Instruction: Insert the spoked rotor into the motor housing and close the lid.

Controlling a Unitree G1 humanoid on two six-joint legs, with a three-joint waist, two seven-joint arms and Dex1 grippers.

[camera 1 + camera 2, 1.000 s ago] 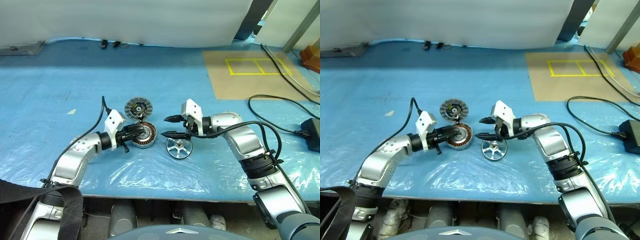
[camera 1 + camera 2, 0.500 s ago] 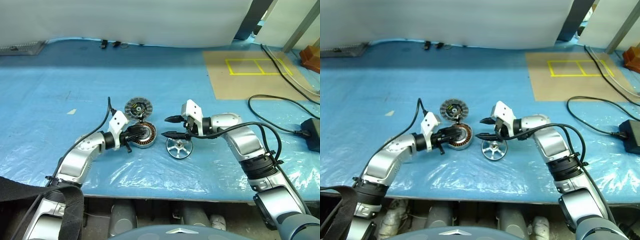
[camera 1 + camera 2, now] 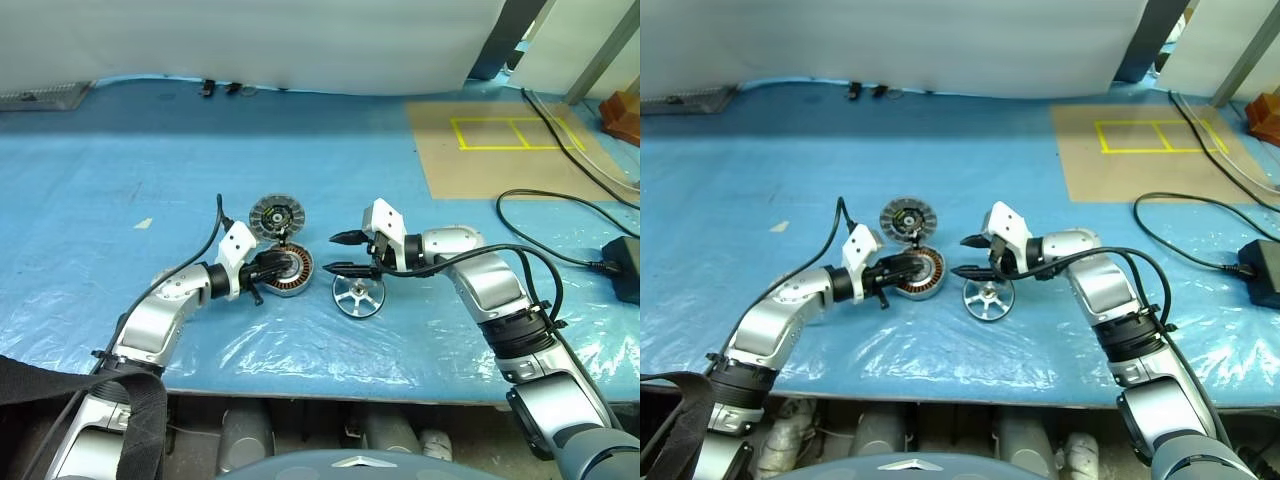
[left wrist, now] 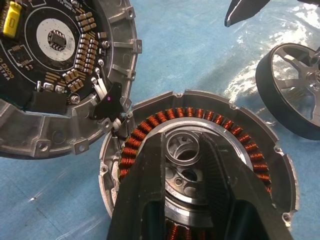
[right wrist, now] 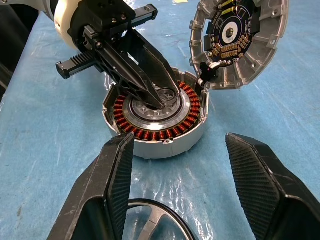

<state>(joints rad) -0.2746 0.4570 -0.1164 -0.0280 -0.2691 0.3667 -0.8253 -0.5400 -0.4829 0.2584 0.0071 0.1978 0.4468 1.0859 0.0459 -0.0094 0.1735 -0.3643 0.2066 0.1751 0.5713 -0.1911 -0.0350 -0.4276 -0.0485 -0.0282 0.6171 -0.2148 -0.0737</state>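
The motor housing (image 3: 293, 272), a grey round shell with a ring of copper windings, lies on the blue sheet. Its lid (image 3: 275, 214), with a circuit board inside, stands open against the far side of the housing. My left gripper (image 3: 286, 268) reaches into the housing's middle, its two fingers (image 4: 147, 185) closed on the centre hub ring. The spoked rotor (image 3: 358, 296), a silver wheel, lies flat just right of the housing. Above its far edge hangs my right gripper (image 3: 330, 252), open and empty, pointing toward the housing.
A blue plastic sheet (image 3: 120, 180) covers the table. A cardboard sheet with yellow tape (image 3: 500, 145) lies at the back right. Black cables (image 3: 560, 215) and a black power brick (image 3: 625, 270) lie at the right. The table's front edge (image 3: 300, 378) runs near my arms.
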